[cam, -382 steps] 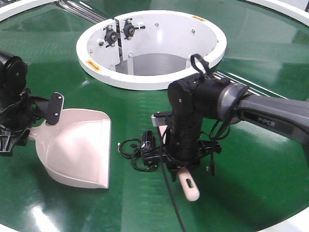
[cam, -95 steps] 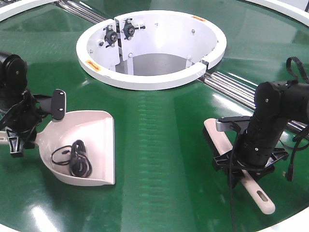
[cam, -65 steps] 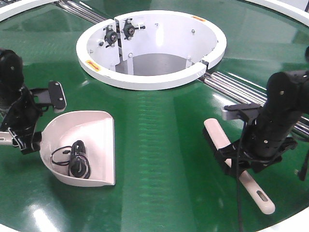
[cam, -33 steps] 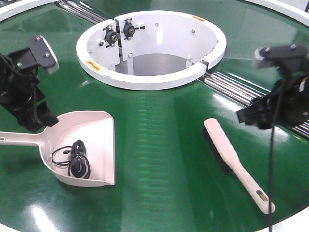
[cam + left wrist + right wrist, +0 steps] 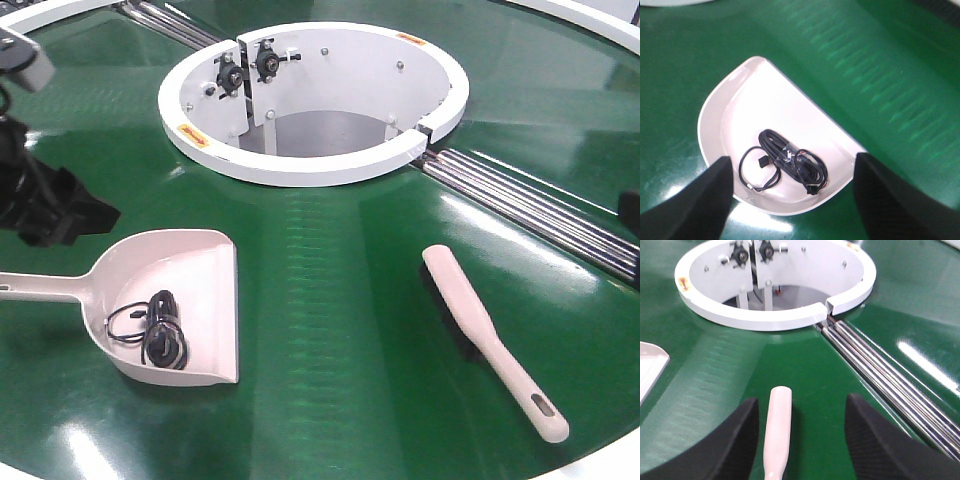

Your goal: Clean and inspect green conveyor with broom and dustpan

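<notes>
The pale pink dustpan (image 5: 190,275) lies flat on the green conveyor (image 5: 330,280), handle pointing left, with a coiled black cable (image 5: 155,335) inside it. In the left wrist view my left gripper (image 5: 792,160) hangs open above the dustpan (image 5: 780,105) and touches nothing. From the front, one of its fingers (image 5: 22,55) shows at the far left, well above the belt. The broom (image 5: 490,335) lies loose at the right, slotted handle end toward the front edge. My right gripper (image 5: 802,400) is open above the broom (image 5: 777,425), not touching it.
The white round hub (image 5: 300,165) sits at the back centre, open in the middle. Chrome roller strips (image 5: 530,205) run from the hub to the right edge. The conveyor's white outer rim (image 5: 600,462) shows at the front right.
The cable, once on the belt, now lies in the dustpan. Both grippers have let go and risen: the left went up and left, the right withdrew past the right edge.
</notes>
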{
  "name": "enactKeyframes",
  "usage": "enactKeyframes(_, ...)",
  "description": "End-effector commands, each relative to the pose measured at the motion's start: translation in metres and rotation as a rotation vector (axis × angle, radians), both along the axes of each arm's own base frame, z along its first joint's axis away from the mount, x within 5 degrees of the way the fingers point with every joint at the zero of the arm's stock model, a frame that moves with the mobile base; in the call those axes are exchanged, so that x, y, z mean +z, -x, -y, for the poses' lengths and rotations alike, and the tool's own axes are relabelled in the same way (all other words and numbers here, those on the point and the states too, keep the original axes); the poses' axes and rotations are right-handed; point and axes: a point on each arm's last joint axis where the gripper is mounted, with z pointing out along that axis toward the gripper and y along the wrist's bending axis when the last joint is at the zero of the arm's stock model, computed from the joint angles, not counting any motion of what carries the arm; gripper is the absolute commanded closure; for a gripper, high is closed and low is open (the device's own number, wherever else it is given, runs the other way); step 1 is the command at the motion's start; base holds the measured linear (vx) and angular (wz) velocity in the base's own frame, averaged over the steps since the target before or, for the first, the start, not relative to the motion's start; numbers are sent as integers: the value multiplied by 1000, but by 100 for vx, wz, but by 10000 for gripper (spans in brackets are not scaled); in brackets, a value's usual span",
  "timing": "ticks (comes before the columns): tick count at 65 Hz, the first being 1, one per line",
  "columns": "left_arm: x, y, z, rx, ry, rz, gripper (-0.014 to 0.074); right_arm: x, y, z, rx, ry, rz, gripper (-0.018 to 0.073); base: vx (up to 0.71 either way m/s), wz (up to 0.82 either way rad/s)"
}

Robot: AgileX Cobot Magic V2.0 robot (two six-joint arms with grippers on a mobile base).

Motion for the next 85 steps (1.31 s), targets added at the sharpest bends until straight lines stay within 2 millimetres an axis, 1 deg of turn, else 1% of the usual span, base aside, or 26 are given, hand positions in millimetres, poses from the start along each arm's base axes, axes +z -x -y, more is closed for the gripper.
enactKeyframes(1, 21, 25, -2, 58, 99, 198, 164, 4, 18, 4, 5, -25, 172, 174, 0, 0)
enactKeyframes(5, 17, 41, -5, 95, 135, 276, 176, -1, 33, 7, 6, -34, 225, 177, 0, 0)
enactKeyframes(8, 16, 60, -9, 122, 167, 357, 185, -8, 44, 9, 9, -34, 263, 177, 0, 0)
enactKeyframes(10, 15, 68, -12, 142, 185, 410, 190, -13, 50, 10, 11, -30, 281, 177, 0, 0)
enactKeyframes(11, 10, 73, -13, 151, 191, 420, 192, -15, 54, 11, 12, -33, 299, 177, 0, 0)
enactKeyframes(12, 12, 80, -15, 163, 206, 461, 195, -19, 57, 11, 12, -34, 305, 177, 0, 0)
enactKeyframes(13, 7, 85, -16, 172, 212, 472, 197, -21, 61, 12, 12, -39, 321, 177, 0, 0)
enactKeyframes(19, -6, 117, -24, 221, 258, 606, 209, -38, 73, 14, 14, -57, 383, 177, 0, 0)
enactKeyframes(23, -22, 134, -30, 260, 276, 688, 217, -54, 79, 15, 16, -65, 415, 177, 0, 0)
enactKeyframes(27, -41, 145, -36, 300, 291, 747, 227, -69, 80, 15, 18, -70, 441, 177, 0, 0)
enactKeyframes(28, -48, 147, -37, 308, 293, 749, 230, -73, 79, 15, 19, -72, 450, 177, 0, 0)
enactKeyframes(34, -83, 152, -42, 376, 326, 767, 262, -89, 77, 14, 23, -79, 488, 177, 0, 0)
enactKeyframes(38, -96, 154, -44, 414, 364, 768, 307, -97, 75, 14, 25, -82, 498, 185, 0, 0)
enactKeyframes(40, -98, 154, -44, 423, 379, 768, 337, -98, 74, 13, 25, -82, 497, 198, 0, 0)
enactKeyframes(44, -99, 154, -43, 405, 369, 768, 440, -100, 74, 13, 25, -83, 496, 267, 0, 0)
enactKeyframes(46, -99, 154, -42, 389, 355, 765, 505, -100, 74, 13, 25, -85, 494, 321, 0, 0)
enactKeyframes(49, -99, 155, -42, 374, 339, 765, 608, -100, 74, 13, 24, -89, 493, 424, 0, 0)
enactKeyframes(53, -100, 155, -41, 368, 330, 765, 605, -100, 74, 13, 24, -89, 493, 559, 0, 0)
enactKeyframes(54, -99, 155, -41, 368, 330, 766, 605, -100, 74, 13, 24, -88, 493, 575, 0, 0)
enactKeyframes(74, -92, 154, -46, 413, 341, 855, 604, -100, 74, 13, 25, -87, 495, 568, 0, 0)
enactKeyframes(85, -92, 154, -46, 413, 340, 854, 603, -100, 74, 13, 25, -87, 495, 568, 0, 0)
